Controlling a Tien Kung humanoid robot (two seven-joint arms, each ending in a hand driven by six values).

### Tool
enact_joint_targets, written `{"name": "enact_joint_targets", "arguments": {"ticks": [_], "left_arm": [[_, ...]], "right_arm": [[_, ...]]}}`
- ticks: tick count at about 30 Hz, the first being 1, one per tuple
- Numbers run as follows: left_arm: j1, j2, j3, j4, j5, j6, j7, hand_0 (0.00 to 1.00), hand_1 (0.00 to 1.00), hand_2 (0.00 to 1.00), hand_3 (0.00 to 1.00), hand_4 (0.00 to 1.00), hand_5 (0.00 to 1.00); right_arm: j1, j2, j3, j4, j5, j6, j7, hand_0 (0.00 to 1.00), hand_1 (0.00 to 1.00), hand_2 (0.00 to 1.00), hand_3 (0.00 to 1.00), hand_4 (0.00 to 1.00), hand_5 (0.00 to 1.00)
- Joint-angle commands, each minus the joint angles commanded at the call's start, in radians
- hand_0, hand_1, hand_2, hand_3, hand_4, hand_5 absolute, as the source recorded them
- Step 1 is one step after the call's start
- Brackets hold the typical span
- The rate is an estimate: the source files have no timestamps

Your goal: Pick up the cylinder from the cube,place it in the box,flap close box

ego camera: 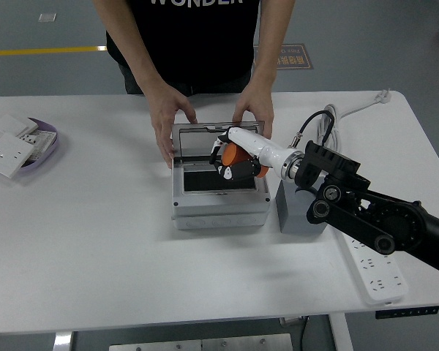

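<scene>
White power strip (pixel 375 269) lies at 4 o'clock on the table (pixel 95 241). Grey cube (pixel 298 212) sits just right of the grey box (pixel 219 208), near centre. Right hand (pixel 238 157) reaches in from 3 o'clock, fingers wrapped around the orange cylinder (pixel 234 156), held above the box's dark interior. Clear flap (pixel 205 135) stands raised at the box's 12 o'clock edge. A person's two hands (pixel 168 121) grip the box's far corners. Purple dish (pixel 50 142) with white socket plates (pixel 7 156) at 9 o'clock.
</scene>
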Motion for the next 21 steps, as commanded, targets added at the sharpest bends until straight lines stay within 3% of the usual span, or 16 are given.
{"name": "enact_joint_targets", "arguments": {"ticks": [2, 3, 8, 9, 14, 15, 20, 21], "left_arm": [[-0.001, 0.0, 0.0, 0.0, 0.001, 0.0, 0.0, 0.599, 0.645, 0.614, 0.654, 0.71, 0.142], [-0.001, 0.0, 0.0, 0.0, 0.001, 0.0, 0.0, 0.599, 0.645, 0.614, 0.654, 0.71, 0.142], [-0.002, 0.0, -0.002, 0.0, 0.005, -0.002, 0.0, 0.599, 0.645, 0.614, 0.654, 0.71, 0.142], [-0.003, 0.0, -0.002, 0.0, 0.005, -0.002, 0.0, 0.599, 0.645, 0.614, 0.654, 0.71, 0.142], [-0.005, 0.0, -0.002, 0.001, 0.006, -0.002, -0.001, 0.599, 0.645, 0.614, 0.654, 0.71, 0.142], [-0.005, 0.0, -0.002, 0.001, 0.006, -0.002, -0.001, 0.599, 0.645, 0.614, 0.654, 0.71, 0.142], [-0.004, 0.0, -0.004, 0.001, 0.009, -0.003, -0.002, 0.599, 0.645, 0.614, 0.654, 0.71, 0.142], [-0.004, 0.0, -0.005, 0.0, 0.01, -0.003, -0.001, 0.599, 0.645, 0.613, 0.655, 0.71, 0.142]], "right_arm": [[0.0, 0.0, 0.002, -0.001, -0.003, 0.003, 0.003, 0.357, 0.406, 0.45, 0.488, 0.161, 0.002], [0.0, 0.0, 0.002, -0.002, -0.005, 0.004, 0.005, 0.597, 0.606, 0.593, 0.657, 0.504, 0.016], [0.0, 0.001, 0.006, -0.004, -0.009, 0.002, 0.01, 0.597, 0.606, 0.593, 0.657, 0.504, 0.016], [0.001, 0.001, 0.007, -0.005, -0.01, 0.003, 0.011, 0.631, 0.668, 0.672, 0.693, 0.546, 0.141], [0.0, 0.002, 0.009, -0.007, -0.019, 0.008, 0.009, 0.631, 0.668, 0.672, 0.693, 0.546, 0.141], [0.0, 0.002, 0.009, -0.007, -0.021, 0.009, 0.008, 0.734, 0.702, 0.712, 0.723, 0.661, 0.139], [-0.001, 0.003, 0.011, -0.01, -0.034, 0.019, -0.003, 0.734, 0.702, 0.712, 0.723, 0.661, 0.139], [-0.001, 0.004, 0.011, -0.011, -0.039, 0.022, -0.007, 0.787, 0.718, 0.733, 0.756, 0.79, 0.209]]}}
